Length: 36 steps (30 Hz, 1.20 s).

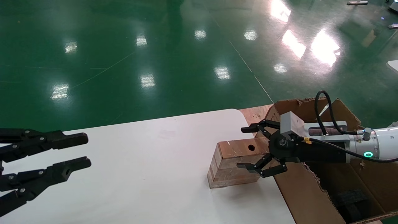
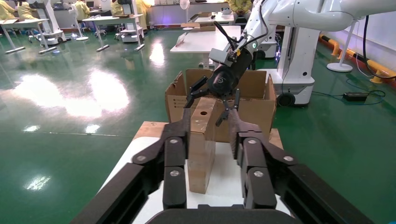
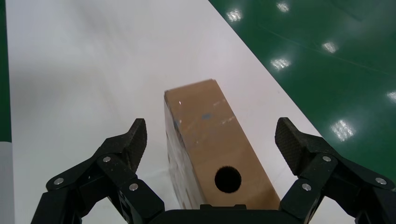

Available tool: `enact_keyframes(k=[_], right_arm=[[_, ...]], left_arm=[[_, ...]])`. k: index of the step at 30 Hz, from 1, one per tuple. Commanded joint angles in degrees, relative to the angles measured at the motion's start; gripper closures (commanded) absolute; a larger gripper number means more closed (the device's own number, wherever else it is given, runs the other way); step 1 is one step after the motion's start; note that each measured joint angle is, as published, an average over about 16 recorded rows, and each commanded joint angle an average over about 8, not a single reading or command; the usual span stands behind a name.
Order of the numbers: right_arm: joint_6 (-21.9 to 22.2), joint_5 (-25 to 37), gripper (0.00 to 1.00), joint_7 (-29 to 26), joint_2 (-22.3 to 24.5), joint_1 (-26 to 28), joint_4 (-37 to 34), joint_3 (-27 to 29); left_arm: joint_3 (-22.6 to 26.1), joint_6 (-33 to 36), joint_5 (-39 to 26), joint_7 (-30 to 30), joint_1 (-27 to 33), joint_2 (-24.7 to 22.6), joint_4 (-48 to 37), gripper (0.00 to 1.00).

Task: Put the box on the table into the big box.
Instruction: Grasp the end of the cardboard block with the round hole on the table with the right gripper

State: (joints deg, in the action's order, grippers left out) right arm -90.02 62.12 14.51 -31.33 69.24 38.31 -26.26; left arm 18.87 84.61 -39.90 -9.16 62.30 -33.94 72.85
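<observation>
The small taped brown box (image 1: 231, 163) stands on a long edge on the white table (image 1: 140, 180), its round hole (image 1: 251, 147) facing up. My right gripper (image 1: 243, 147) is open, with one finger on each side of the box's end nearest the big box and a gap on both sides. In the right wrist view the box (image 3: 205, 126) lies between the open fingers (image 3: 133, 140), not touching them. My left gripper (image 1: 85, 150) is open and empty above the table's left side. The big box (image 1: 311, 193) stands right of the table, under my right arm.
Dark foam (image 1: 354, 202) lies inside the big box. A wooden board (image 1: 255, 113) shows under it by the table's far right corner. Green floor surrounds the table. The left wrist view shows the small box (image 2: 201, 158), the big box (image 2: 254, 107) behind it and another robot base (image 2: 299, 60).
</observation>
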Motion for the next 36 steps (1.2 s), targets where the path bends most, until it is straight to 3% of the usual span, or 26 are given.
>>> enact_keyframes(k=[1, 36], right_arm=[[0.00, -0.16, 0.00, 0.76, -0.04, 0.03, -1.14, -0.31], [-0.35, -2.13, 0.00, 5.69, -0.20, 4.27, -8.46, -9.10]], left_arm=[[0.00, 0.00, 0.00, 0.00, 0.00, 0.00, 0.00, 1.00], [0.05, -0.02, 0.03, 0.02, 0.01, 0.02, 0.00, 1.00]])
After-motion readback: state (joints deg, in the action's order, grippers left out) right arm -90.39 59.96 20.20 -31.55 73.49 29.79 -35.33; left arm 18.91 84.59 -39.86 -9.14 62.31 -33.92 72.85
